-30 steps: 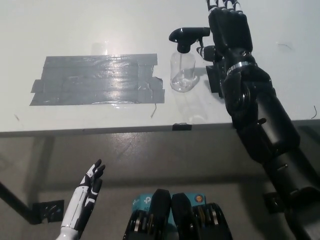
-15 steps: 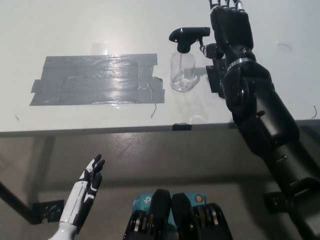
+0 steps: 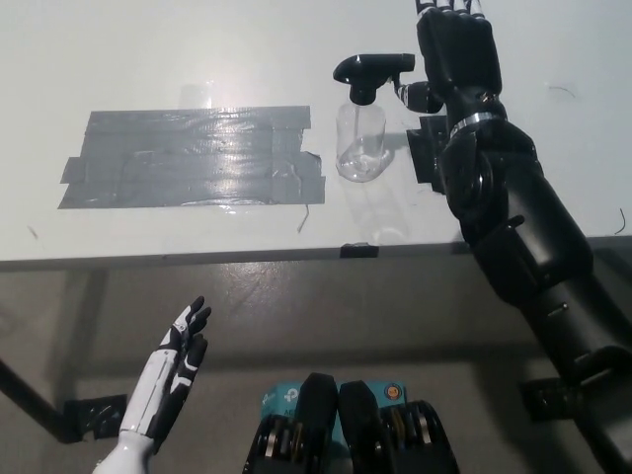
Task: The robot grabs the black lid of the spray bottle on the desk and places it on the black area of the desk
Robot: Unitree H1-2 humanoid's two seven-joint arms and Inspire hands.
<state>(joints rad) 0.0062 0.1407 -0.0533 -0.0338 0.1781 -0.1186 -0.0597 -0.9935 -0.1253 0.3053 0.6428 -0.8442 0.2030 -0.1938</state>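
Head view: the black right hand [image 3: 452,49] reaches far over the white desk [image 3: 148,49], just right of the spray bottle [image 3: 361,123]. Its fingertips run off the top edge of the picture, so I cannot tell whether it is spread or closed; its thumb side lies next to the right end of the black lid [image 3: 372,71], though contact is not clear from this angle. The black arm runs back from it toward the near right corner.

The lid is a black trigger-type sprayer head (nozzle pointing left), seated on the neck of the clear, upright, seemingly empty bottle. The bottle stands on the desk just right of the black area [image 3: 190,158], a patch of dark, shiny tape strips, wrinkled and lying left of centre, with ragged ends at its right side.

The white left hand [image 3: 176,357] rests low at the near left, below the desk edge, fingers straight and lightly apart, holding nothing.

Compared with a second ago, the right hand has crept slightly farther up the picture, and the left hand has shifted a little higher. Bottle, lid and tape lie as before.
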